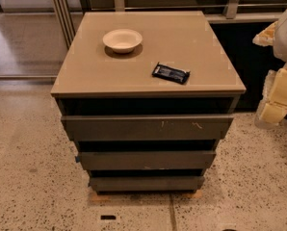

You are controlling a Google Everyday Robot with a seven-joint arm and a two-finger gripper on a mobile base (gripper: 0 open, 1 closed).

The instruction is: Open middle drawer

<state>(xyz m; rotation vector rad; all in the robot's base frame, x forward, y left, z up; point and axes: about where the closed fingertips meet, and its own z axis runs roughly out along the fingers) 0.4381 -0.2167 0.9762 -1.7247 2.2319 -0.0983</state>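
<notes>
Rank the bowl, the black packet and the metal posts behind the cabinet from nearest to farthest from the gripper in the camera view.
From the gripper at the right edge:
1. Black packet, right side of the cabinet top.
2. Bowl, back left of the top.
3. Metal posts, beyond the cabinet's back left corner.

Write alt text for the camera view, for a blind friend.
A grey-brown cabinet with three handleless drawer fronts stands on a speckled floor, the middle drawer below the wider, scratched top drawer. A white bowl and a dark wrapped packet lie on top. The robot's pale gripper hangs at the right edge, clear of the cabinet.
</notes>
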